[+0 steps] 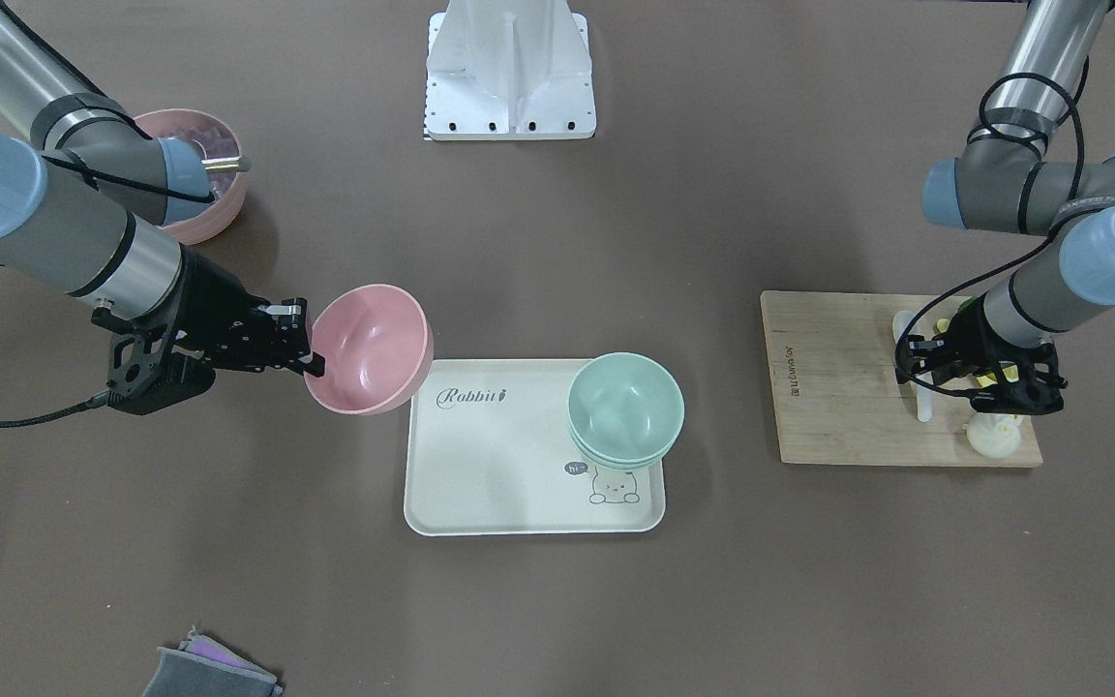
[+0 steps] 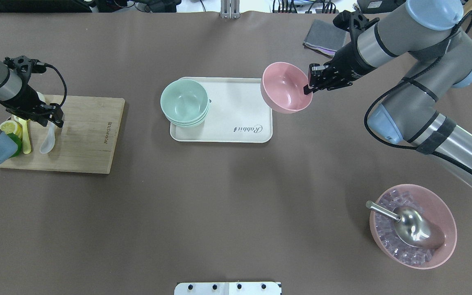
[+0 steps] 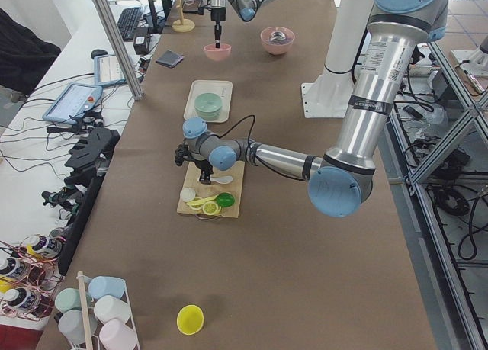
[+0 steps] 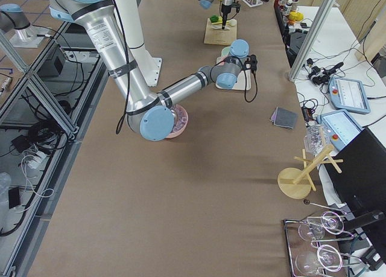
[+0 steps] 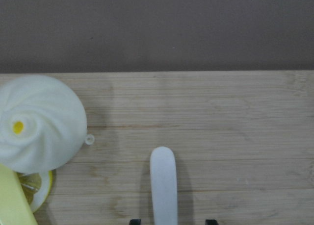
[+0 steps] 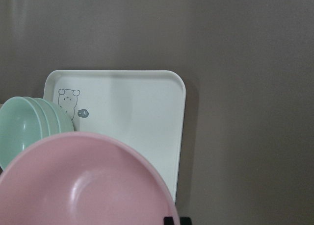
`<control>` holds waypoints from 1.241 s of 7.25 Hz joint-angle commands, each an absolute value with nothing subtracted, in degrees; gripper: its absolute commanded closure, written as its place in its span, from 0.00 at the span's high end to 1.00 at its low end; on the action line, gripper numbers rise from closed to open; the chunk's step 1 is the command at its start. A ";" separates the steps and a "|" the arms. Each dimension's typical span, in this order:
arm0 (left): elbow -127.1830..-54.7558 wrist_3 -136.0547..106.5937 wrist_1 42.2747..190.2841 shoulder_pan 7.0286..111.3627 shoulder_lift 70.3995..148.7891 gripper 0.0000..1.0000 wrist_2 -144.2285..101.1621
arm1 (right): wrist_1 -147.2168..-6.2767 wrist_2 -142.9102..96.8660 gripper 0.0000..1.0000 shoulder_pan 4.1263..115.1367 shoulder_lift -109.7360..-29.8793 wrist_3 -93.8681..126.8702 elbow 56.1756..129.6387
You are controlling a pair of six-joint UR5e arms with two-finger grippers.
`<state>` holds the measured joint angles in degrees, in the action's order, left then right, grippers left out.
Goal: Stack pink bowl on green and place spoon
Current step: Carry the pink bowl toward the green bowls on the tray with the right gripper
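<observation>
My right gripper (image 2: pixel 312 84) is shut on the rim of the small pink bowl (image 2: pixel 286 87) and holds it tilted in the air by the white tray's corner; both also show in the front view, the gripper (image 1: pixel 311 344) beside the bowl (image 1: pixel 369 348). The stacked mint-green bowls (image 2: pixel 184 101) stand on the tray's other end (image 1: pixel 625 407). The white spoon (image 2: pixel 48 141) lies on the wooden cutting board (image 2: pixel 88 135). My left gripper (image 2: pixel 53 119) is open low over it, its jaws on either side of the spoon's handle (image 5: pixel 163 186).
The tray (image 2: pixel 236 106) has bare room beside the green bowls. A white juicer (image 5: pixel 39 122), a lemon slice (image 2: pixel 10 127) and a yellow utensil (image 2: pixel 26 139) sit on the board. A ribbed pink bowl (image 2: pixel 445 229) holds ice and a metal scoop (image 2: pixel 412 227). A grey cloth (image 2: pixel 326 39) lies beyond.
</observation>
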<state>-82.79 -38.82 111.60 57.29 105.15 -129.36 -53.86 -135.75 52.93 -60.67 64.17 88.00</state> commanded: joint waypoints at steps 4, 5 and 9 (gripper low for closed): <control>-82.09 -38.93 111.53 57.04 105.29 0.44 -129.37 | -53.88 -135.35 0.00 52.38 -59.94 64.60 88.24; -82.18 -39.02 111.53 57.04 105.29 0.30 -129.37 | -53.79 -135.35 0.00 52.38 -59.85 64.60 88.24; -84.27 -40.52 111.27 57.30 105.12 0.00 -127.96 | -53.79 -135.35 0.00 52.38 -59.77 68.20 91.22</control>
<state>-83.08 -40.31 111.36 57.14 105.32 -127.98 -53.80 -135.35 52.38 -59.80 66.82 89.92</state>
